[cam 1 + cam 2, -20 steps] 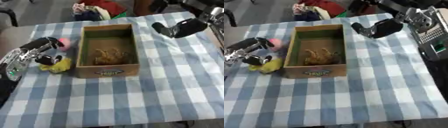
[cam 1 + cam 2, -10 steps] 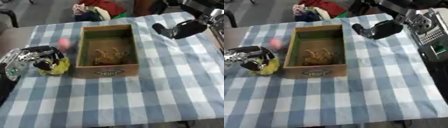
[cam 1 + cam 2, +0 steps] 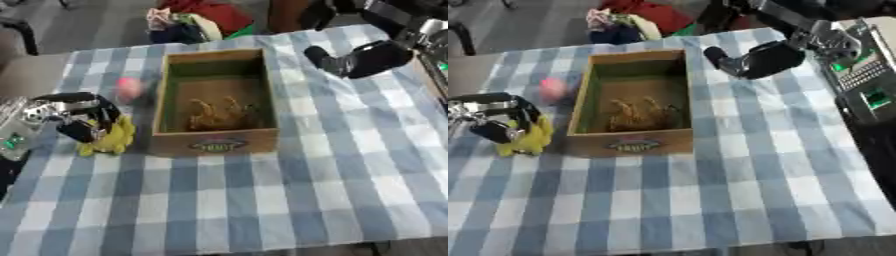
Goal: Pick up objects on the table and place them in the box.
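On the table (image 3: 306, 190): blue-and-white checked cloth covered it; 1 box and 2 loose objects lay on it.
Box (image 3: 215, 144): open wooden box stood near the centre, a printed label on its near wall, a green lining on the inner walls.
Box contents: 1 tan, lumpy object (image 3: 216, 113) lay on the floor of the box; possibly a soft toy, too blurred to be sure.
Yellow object (image 3: 112, 140): rested on the cloth just left of the box's near left corner, under the left hand.
Left hand (image 3: 83, 117): fingers curled down around the top of the yellow object, closed on it.
Pink object (image 3: 129, 87): small and round, lay on the cloth beside the box's left wall, beyond the left hand.
Right hand (image 3: 750, 59): hung above the cloth just right of the box's far right corner, fingers curled in, holding nothing.
Far edge: heap of coloured cloth (image 3: 197, 19) lay beyond the table.
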{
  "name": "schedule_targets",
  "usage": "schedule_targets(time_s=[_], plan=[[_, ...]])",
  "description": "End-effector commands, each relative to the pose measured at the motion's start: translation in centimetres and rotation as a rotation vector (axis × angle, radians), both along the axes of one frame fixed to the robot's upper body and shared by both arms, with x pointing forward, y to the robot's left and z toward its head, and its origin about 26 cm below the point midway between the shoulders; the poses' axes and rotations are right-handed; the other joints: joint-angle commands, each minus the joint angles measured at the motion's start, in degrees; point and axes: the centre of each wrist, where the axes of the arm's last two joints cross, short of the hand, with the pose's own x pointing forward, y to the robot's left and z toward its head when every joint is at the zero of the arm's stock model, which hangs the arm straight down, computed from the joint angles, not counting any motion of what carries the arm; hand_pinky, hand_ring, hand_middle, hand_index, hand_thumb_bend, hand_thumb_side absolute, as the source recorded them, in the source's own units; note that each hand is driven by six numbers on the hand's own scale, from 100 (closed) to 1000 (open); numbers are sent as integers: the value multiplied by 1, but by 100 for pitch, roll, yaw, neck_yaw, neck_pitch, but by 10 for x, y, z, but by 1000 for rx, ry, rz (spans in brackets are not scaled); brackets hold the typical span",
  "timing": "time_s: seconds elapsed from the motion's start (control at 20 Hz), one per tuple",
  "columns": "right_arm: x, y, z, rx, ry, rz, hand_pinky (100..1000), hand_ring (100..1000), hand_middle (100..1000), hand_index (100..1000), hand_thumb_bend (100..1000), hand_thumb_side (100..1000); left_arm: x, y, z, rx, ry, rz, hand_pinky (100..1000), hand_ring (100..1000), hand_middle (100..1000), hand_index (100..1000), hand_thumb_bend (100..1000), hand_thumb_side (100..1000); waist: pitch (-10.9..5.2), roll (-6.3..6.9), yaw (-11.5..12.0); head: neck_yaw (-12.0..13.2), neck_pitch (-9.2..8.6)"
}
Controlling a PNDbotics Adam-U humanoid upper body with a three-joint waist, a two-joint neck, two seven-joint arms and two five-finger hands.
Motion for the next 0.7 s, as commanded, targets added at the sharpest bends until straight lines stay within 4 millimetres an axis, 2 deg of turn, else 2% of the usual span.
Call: schedule_targets(time_s=[0.05, 0.3, 0.7], plan=[[0, -6, 11, -3, -26, -17, 671, 721, 642, 778, 192, 310, -7, 14, 38, 12, -98, 16, 730, 678, 704, 819, 449, 100, -92, 0, 17, -12, 17], [0, -6, 9, -5, -22, -19, 670, 720, 641, 778, 192, 310, -16, 15, 47, 30, -86, -6, 734, 686, 712, 824, 476, 100, -101, 14, 36, -20, 8], [0, -6, 9, -7, -20, -19, 670, 720, 641, 778, 192, 311, -21, 15, 42, 84, 11, -49, 737, 696, 720, 825, 470, 100, -105, 4, 48, -16, 13]])
